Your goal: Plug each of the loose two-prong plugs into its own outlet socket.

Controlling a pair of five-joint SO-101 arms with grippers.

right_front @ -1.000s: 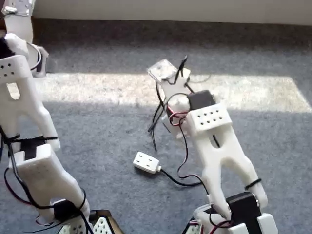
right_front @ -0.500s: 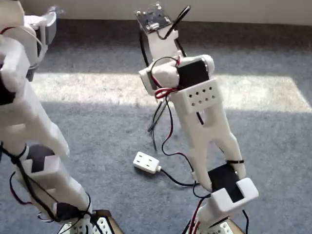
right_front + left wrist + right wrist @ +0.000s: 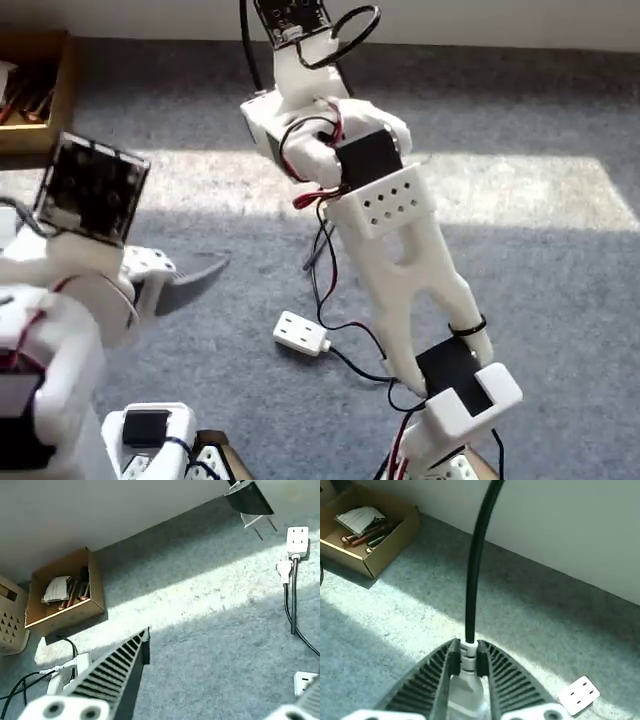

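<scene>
My right gripper [image 3: 467, 652] is shut on a white two-prong plug [image 3: 467, 675], whose black cord [image 3: 479, 555] rises away from it. In the high view that arm stretches to the far side, its wrist [image 3: 300, 90] held high above the grey carpet. A white outlet socket [image 3: 302, 333] lies on the carpet near the arm's base. My left gripper [image 3: 185, 275] hangs open at the left, with nothing between its fingers [image 3: 110, 675]. The left wrist view has another white socket [image 3: 297, 535] with a white plug [image 3: 284, 570] lying beside it, and a third socket [image 3: 305, 681] close by.
A cardboard box [image 3: 65, 592] of small items stands against the wall, also seen as the box [image 3: 367, 530] from the right wrist. A white power strip [image 3: 70, 672] with cables lies near it. Black cords [image 3: 320, 260] trail over the carpet under the right arm.
The right arm has lifted and swung toward the far wall with the plug in its gripper. The left arm has risen, bringing its wrist and open gripper back toward the base and to the right.
</scene>
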